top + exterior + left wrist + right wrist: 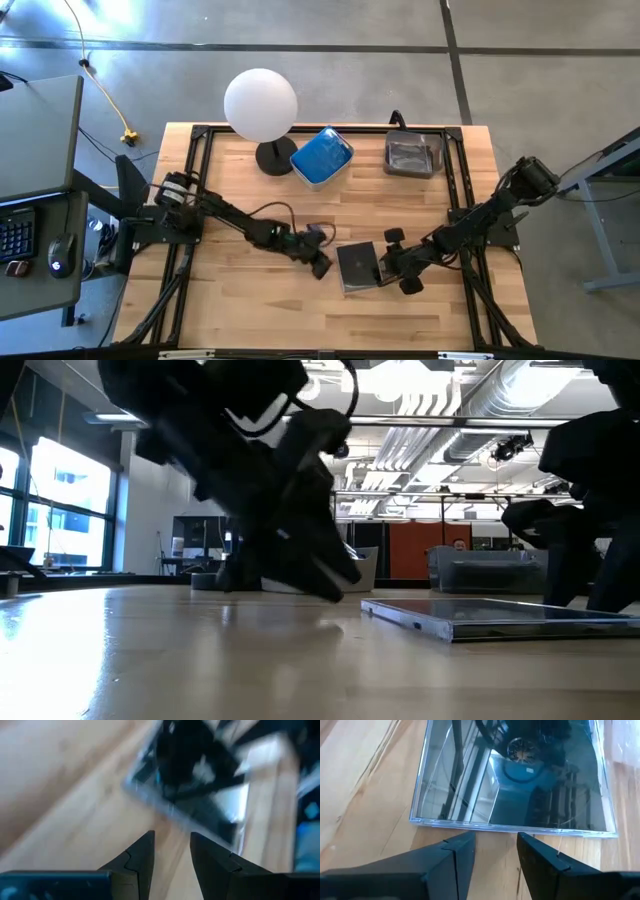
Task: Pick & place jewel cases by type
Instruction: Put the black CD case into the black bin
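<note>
One clear jewel case with a dark inside lies flat on the wooden table, between my two grippers. My left gripper stands open just off the case's left edge, its fingertips apart with only bare wood between them and the case ahead. At the case's right edge my right gripper is open too; its fingertips stop just short of the case's clear rim. In the low view the case rests level on the wood, the left gripper slanting down beside it.
At the table's far side, a tub holds blue cases and a clear tub holds dark ones. A white globe lamp stands left of them. A black frame edges the table. Bare wood lies toward the near edge.
</note>
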Available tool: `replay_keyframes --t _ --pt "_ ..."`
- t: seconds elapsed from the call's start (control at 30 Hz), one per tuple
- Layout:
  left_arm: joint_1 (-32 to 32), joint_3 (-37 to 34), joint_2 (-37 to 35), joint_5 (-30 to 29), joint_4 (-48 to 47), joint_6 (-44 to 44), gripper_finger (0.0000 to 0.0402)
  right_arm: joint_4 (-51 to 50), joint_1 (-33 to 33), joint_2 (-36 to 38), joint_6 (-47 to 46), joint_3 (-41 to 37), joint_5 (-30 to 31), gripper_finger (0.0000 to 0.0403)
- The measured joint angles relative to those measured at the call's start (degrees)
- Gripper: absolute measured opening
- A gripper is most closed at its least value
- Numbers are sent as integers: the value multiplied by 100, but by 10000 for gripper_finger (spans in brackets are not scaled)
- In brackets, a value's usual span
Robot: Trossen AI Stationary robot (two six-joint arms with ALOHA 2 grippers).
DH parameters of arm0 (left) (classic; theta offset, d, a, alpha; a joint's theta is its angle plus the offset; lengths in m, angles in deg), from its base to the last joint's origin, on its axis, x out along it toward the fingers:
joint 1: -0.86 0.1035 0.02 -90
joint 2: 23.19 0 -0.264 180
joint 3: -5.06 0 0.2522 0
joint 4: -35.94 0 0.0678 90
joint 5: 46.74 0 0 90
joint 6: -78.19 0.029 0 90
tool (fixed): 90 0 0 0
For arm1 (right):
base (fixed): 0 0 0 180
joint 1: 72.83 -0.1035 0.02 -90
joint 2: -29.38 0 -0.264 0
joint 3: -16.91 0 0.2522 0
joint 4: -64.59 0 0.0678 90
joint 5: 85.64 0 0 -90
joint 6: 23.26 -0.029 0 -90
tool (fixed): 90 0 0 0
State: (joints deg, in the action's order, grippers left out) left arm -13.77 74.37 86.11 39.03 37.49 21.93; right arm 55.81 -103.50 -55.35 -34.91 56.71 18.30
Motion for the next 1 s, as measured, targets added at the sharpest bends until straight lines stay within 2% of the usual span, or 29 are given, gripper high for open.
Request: replay_keyframes --t 0.23,0.47,0.6,0.83,1.0 --pt "433 203 573 815 971 -582 123 306 249 -192 159 -13 -119 140" --pt "671 736 900 1620 669 -1511 123 1069 336 -561 607 11 -318 140" --pt "755 923 862 2486 341 -1292 123 883 336 -575 653 27 -275 140" --pt "950 1340 871 3097 13 -545 123 826 330 -575 757 29 -225 140" --pt "1227 1466 871 4064 -216 -119 124 838 322 -580 594 22 -33 140"
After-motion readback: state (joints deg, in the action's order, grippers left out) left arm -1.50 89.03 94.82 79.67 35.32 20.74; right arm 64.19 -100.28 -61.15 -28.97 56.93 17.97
